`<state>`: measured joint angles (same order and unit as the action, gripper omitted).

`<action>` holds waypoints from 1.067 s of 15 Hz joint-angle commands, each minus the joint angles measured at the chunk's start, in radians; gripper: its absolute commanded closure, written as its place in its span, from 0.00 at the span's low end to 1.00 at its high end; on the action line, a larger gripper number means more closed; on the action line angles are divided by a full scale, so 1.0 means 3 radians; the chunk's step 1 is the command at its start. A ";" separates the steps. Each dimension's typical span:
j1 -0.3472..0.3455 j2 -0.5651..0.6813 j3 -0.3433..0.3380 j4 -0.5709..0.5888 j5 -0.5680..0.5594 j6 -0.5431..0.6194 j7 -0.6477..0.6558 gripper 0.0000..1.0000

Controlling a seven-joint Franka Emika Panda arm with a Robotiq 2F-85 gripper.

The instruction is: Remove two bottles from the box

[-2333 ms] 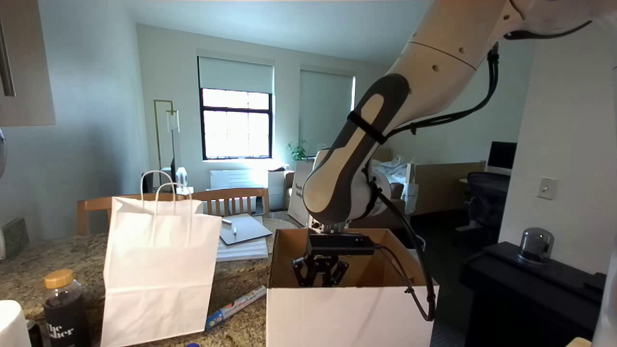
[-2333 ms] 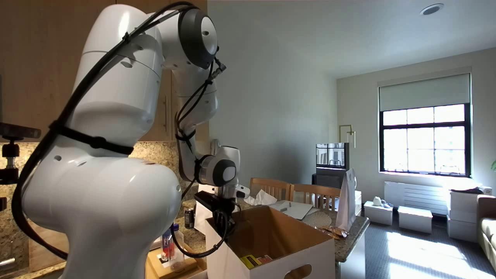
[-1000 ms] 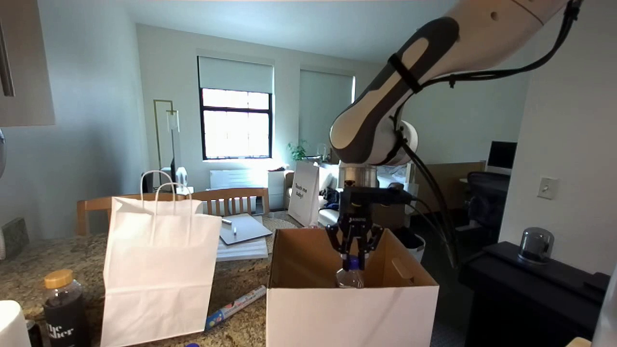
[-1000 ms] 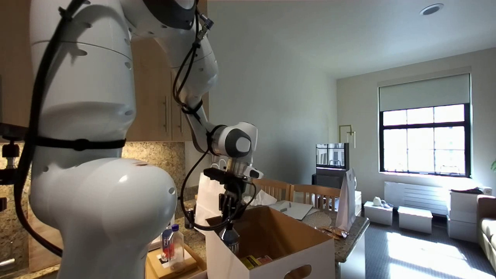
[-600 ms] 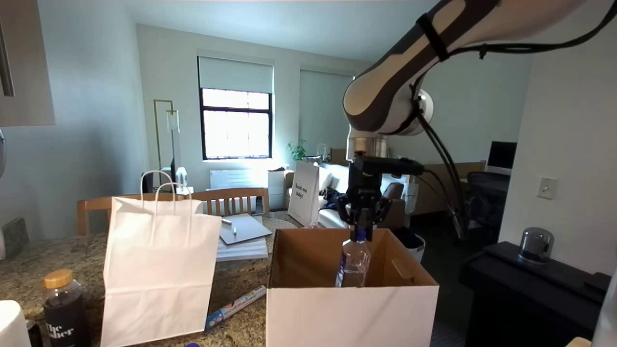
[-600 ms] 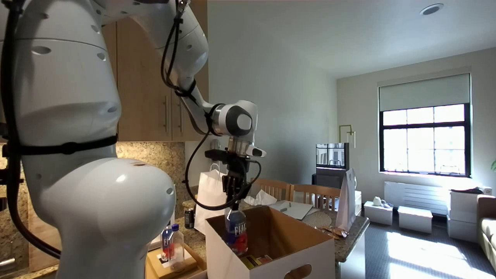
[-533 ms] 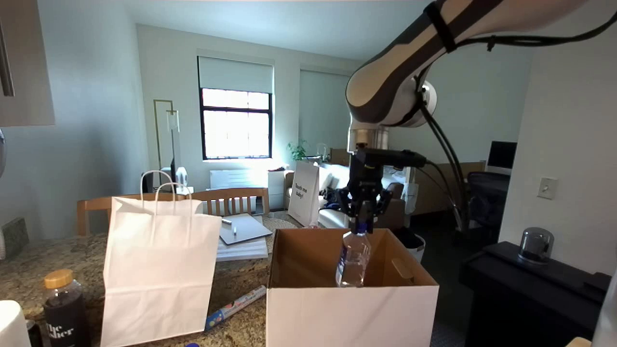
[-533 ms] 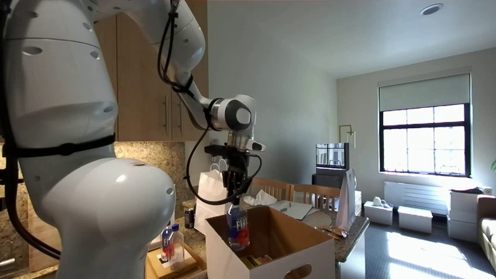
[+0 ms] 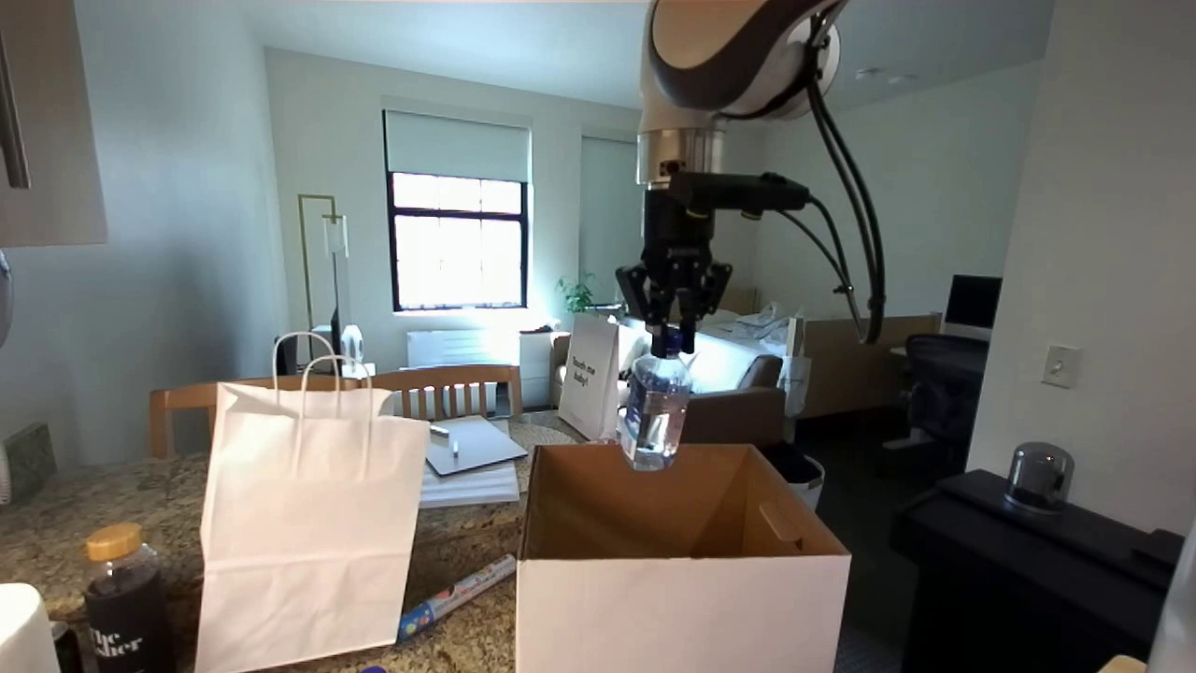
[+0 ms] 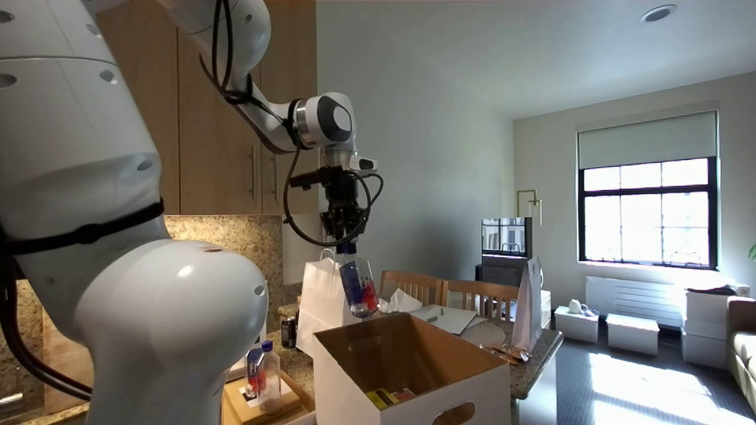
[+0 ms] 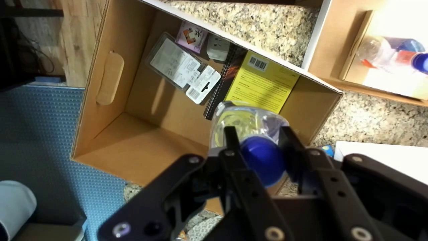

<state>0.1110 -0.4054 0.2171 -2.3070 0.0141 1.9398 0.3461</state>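
Here the claw (image 9: 672, 342) had a bottle (image 9: 656, 416) pinched by its cap (image 11: 262, 159), above the box (image 9: 682, 608) at the surface's edge (image 10: 538, 356).

The speckled stone countertop (image 9: 70, 500) bears the large cardboard box (image 9: 673, 612) at its edge (the box's foot is out of sight), with a low open carton (image 11: 329, 50) near it. A white paper bag (image 9: 318, 542) stands upright, a printed tube (image 9: 458, 596) lies slantwise between bag and box, and a dark jar (image 9: 129, 608) stands on the bag's other side. Farther back are white sheets (image 9: 472, 491), a round woven mat (image 9: 540, 433) and a crinkled packet (image 10: 509, 353).
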 commanded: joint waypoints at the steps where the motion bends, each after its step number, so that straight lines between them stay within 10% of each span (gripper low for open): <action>1: 0.0055 0.0225 0.0235 0.0463 -0.0214 -0.0354 0.0097 0.87; 16: 0.0684 0.0986 0.0598 0.1073 -0.0773 -0.0841 -0.0225 0.87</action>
<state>0.2789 -0.0580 0.3939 -1.9759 -0.2074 1.7331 0.3432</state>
